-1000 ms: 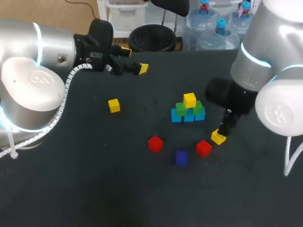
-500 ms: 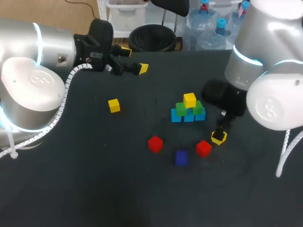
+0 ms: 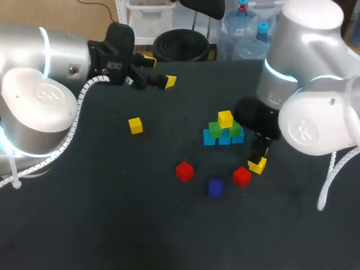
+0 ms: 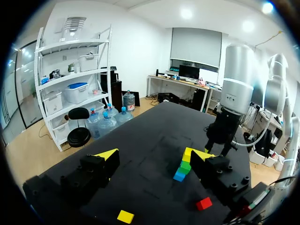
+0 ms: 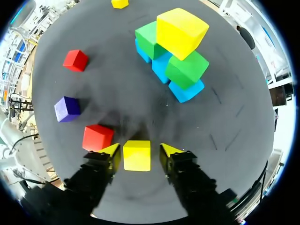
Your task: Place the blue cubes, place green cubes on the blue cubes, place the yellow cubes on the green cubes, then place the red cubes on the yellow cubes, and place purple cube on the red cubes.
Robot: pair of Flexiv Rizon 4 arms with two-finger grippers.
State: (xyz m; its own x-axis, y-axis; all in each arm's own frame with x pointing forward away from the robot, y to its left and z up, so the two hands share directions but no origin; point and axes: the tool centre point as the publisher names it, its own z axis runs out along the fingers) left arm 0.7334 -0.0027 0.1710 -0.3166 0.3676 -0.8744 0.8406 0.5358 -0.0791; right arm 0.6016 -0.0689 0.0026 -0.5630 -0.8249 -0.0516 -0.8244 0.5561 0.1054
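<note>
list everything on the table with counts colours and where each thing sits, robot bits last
blue cubes: three, light blue, a row forming the stack's base at mid table
green cubes: two, green, on the blue row
yellow cubes: three, yellow; one atop the green pair, one loose toward the left arm's side, one on the table between the right fingers
red cubes: two, red, loose in front of the stack, second at
purple cube: one, dark purple-blue, between the reds
table: one, black
left gripper: fingers open, empty, near the far edge
right gripper: fingers open, straddling a yellow cube with gaps either side
</note>
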